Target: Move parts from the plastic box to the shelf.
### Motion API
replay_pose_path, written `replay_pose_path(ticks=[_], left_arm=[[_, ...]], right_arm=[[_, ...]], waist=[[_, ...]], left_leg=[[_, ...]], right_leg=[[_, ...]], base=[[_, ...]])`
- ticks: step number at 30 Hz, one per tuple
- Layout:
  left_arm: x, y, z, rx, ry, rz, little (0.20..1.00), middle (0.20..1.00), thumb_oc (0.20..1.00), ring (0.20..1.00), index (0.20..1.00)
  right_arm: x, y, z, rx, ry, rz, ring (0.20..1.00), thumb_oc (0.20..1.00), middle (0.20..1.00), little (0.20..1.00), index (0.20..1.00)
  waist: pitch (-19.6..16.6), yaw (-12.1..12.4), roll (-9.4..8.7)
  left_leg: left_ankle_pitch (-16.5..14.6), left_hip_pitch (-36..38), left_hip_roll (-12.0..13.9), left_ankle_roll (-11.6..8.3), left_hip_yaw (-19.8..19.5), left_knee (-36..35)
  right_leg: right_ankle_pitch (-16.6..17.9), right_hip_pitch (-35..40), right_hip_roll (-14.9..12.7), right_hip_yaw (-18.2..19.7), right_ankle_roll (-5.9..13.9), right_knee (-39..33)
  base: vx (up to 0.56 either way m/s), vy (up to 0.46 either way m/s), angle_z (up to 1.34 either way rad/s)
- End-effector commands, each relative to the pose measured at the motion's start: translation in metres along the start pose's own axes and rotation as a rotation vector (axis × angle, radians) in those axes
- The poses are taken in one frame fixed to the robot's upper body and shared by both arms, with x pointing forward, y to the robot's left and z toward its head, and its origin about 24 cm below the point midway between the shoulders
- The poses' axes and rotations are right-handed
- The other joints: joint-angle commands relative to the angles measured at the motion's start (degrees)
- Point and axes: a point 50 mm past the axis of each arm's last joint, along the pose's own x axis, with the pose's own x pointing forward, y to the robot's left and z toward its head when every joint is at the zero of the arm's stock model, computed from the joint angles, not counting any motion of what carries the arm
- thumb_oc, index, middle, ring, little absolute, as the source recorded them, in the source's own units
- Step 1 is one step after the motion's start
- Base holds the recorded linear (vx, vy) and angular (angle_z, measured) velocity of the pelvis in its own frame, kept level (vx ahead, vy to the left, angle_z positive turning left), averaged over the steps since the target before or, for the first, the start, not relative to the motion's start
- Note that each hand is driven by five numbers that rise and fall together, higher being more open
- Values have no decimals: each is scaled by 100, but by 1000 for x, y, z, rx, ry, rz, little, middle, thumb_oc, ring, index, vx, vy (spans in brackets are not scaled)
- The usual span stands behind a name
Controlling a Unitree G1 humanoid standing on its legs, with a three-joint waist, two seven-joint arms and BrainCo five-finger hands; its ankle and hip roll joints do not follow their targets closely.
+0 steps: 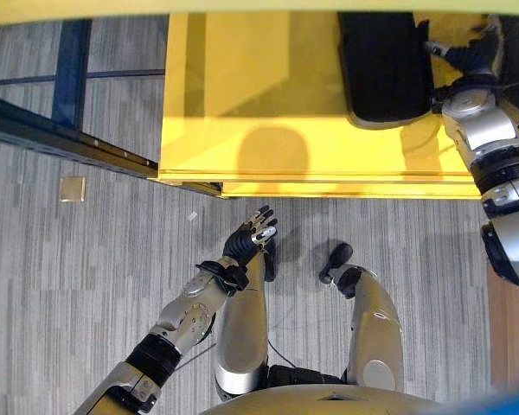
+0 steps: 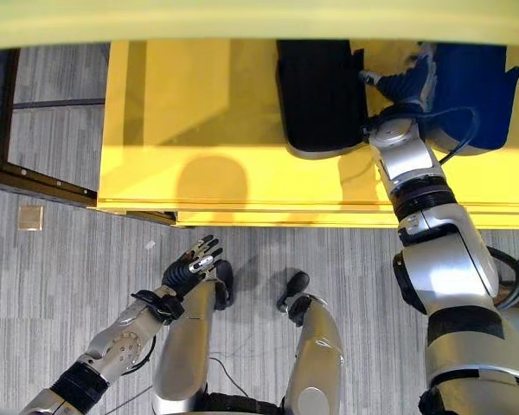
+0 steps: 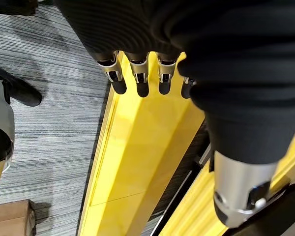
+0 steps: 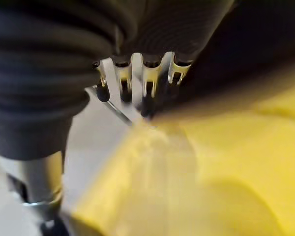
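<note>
A black ribbed part (image 2: 320, 95) lies on the yellow shelf (image 1: 242, 86), near its back right. Right beside it stands a blue plastic box (image 2: 471, 86). My right hand (image 2: 404, 85) reaches over the shelf between the part and the box, at the part's right edge. Its fingers (image 4: 137, 78) show in a fairly straight row over the yellow surface, with nothing seen between them. My left hand (image 1: 251, 235) hangs low in front of the shelf's front edge, fingers (image 3: 137, 78) relaxed and empty.
A dark metal rail (image 1: 60, 138) runs slantwise across the grey carpet left of the shelf. A small brown square (image 1: 72, 188) lies on the floor on the near side of it. A brown cardboard corner (image 3: 10, 219) shows on the floor by the shelf.
</note>
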Motion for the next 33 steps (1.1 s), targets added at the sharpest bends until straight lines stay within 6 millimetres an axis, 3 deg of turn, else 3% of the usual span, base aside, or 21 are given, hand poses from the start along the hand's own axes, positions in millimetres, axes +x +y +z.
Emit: replay_pose_path(ticks=[1, 11, 15, 19, 20, 25, 33], left_arm=[[-7, -19, -11, -67, -21, -73, 1000, 1000, 1000, 1000, 1000], [-6, -7, -11, -73, -34, -38, 1000, 1000, 1000, 1000, 1000], [-7, -4, -14, -70, -27, -38, 1000, 1000, 1000, 1000, 1000], [-9, -6, -15, -68, -24, -52, 1000, 1000, 1000, 1000, 1000], [-11, -6, -15, -70, -23, -55, 1000, 1000, 1000, 1000, 1000], [-12, -6, -15, -76, -30, -54, 1000, 1000, 1000, 1000, 1000], [-13, -8, -17, -100, -49, -73, 1000, 1000, 1000, 1000, 1000]], right_arm=[[5, -34, 8, -43, -132, -100, 1000, 1000, 1000, 1000, 1000], [-10, -16, -36, 85, 42, 130, 1000, 1000, 1000, 1000, 1000], [-9, -15, -38, 67, 27, 148, 1000, 1000, 1000, 1000, 1000], [-7, -18, -28, 71, -57, 135, 1000, 1000, 1000, 1000, 1000], [-7, -22, -10, 75, -182, 112, 1000, 1000, 1000, 1000, 1000], [-16, -23, 20, -11, -382, 56, 1000, 1000, 1000, 1000, 1000], [-26, -36, 33, -151, -537, -211, 1000, 1000, 1000, 1000, 1000]], waist=[[-61, 29, 96], [-61, -51, 15], [-61, -21, 28], [-61, -3, 62], [-61, 3, 81], [-61, -11, 93], [-61, -57, 158]], left_leg=[[258, 462, 82, -131, -108, -917], [196, 426, 94, -103, -77, -798], [191, 383, 83, -99, -95, -773], [190, 365, 68, -94, -97, -772], [183, 379, 46, -90, -105, -780], [171, 392, 27, -78, -112, -772], [143, 428, -19, -44, -102, -792]], right_leg=[[-656, 318, 20, 314, 467, 644], [-682, 326, 61, 375, 419, 661], [-699, 296, 47, 356, 405, 705], [-712, 270, 34, 358, 393, 720], [-717, 275, 20, 358, 403, 724], [-698, 282, 1, 358, 426, 715], [-700, 282, -5, 420, 454, 692]], base=[[9, 5, -13], [1, 0, -1], [0, 0, 0], [0, 0, 0], [0, 0, 0], [0, 0, 0], [-3, 23, 2]])
